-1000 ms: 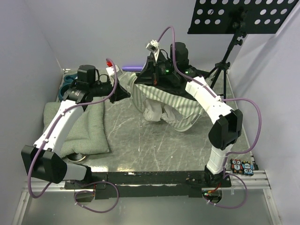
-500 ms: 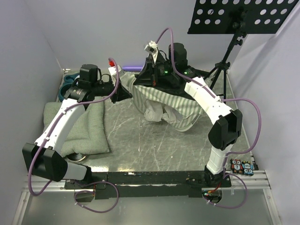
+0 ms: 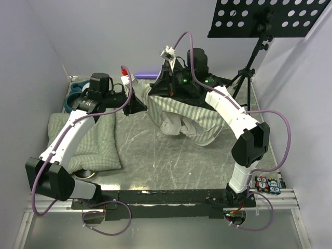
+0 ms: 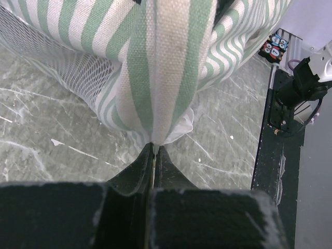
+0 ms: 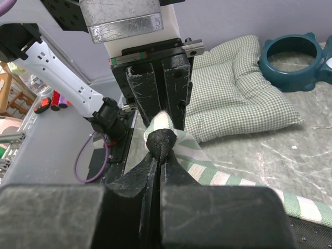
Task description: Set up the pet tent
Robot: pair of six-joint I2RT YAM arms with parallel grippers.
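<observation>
Both our tools are clamped on the pet tent (image 3: 181, 116), which hangs bunched just right of the checked cushion (image 3: 98, 140): the left gripper (image 4: 154, 150) on a striped fold, the right gripper (image 5: 158, 149) on a dark-tipped corner. We judge it best to draw the grips apart evenly, sparing the mesh (image 4: 78, 78). We see no poles among the folds, and we cannot identify the dark tip.

Top external view high behind the arm bases, looking down over the whole table (image 3: 155, 161), left wrist view close behind the left gripper (image 4: 154, 149), pet tent (image 4: 161, 67) just ahead of it, right wrist view close behind the right gripper (image 5: 158, 150), facing the left gripper opposite, tent shared by all three
</observation>
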